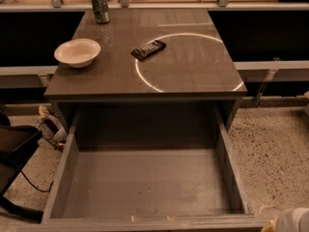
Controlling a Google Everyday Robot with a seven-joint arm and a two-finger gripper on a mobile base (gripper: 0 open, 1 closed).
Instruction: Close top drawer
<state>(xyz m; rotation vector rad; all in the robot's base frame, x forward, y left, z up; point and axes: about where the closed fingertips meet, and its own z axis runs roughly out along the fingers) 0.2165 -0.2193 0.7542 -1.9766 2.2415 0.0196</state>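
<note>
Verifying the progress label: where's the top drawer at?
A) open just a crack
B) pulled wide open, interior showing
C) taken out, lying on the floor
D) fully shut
B: the top drawer juts far out from under the cabinet top, with its grey floor and both side walls in plain view. The gripper is at the lower right edge of the view, near the drawer's front right corner.

Pale white rounded pincer (295, 221) with a yellowish patch, at the lower right corner
</note>
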